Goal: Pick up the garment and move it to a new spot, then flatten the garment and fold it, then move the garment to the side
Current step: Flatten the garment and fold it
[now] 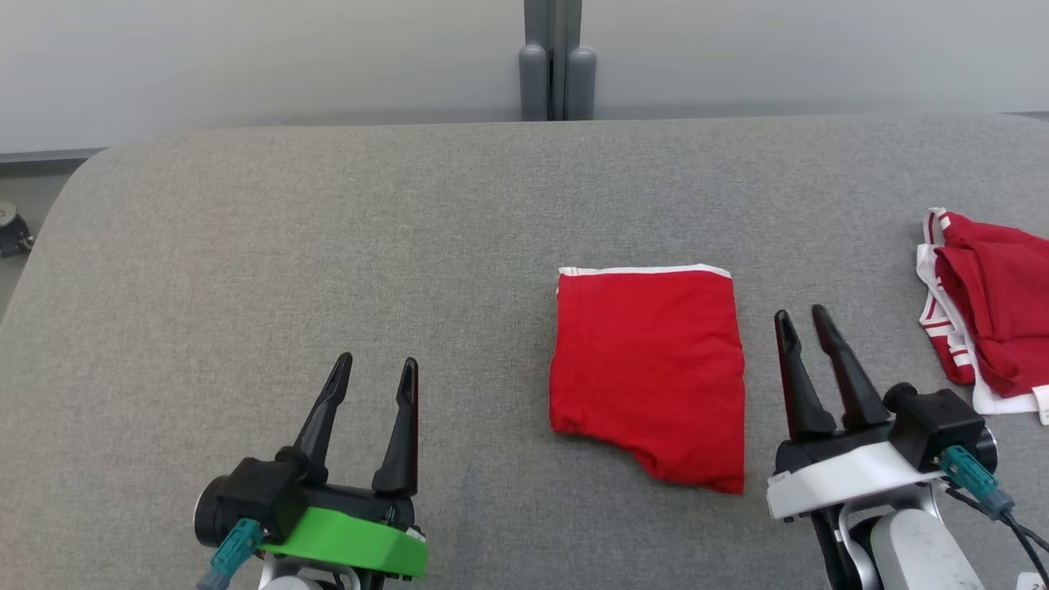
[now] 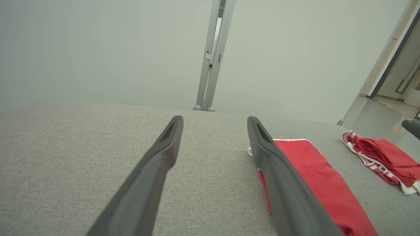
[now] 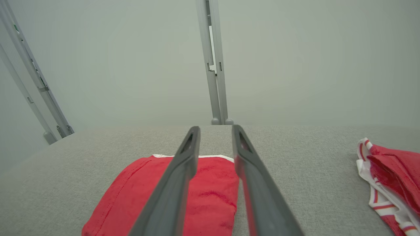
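Observation:
A red garment (image 1: 647, 369) with a white band along its far edge lies folded into a rough rectangle on the grey fabric table (image 1: 328, 229), right of centre. My right gripper (image 1: 801, 313) hovers just beside its right edge, fingers a little apart, open and holding nothing. The right wrist view has this garment (image 3: 131, 193) under and left of the right gripper (image 3: 215, 129). My left gripper (image 1: 377, 360) stands open and empty over bare table, well left of the garment. The left wrist view places the garment (image 2: 315, 167) behind the right finger of the left gripper (image 2: 215, 119).
A second red garment (image 1: 996, 303) with white and red striped trim lies crumpled at the table's right edge, also in the wrist views (image 2: 380, 157) (image 3: 393, 170). A grey post (image 1: 557, 74) stands behind the table. The table's left corner is rounded.

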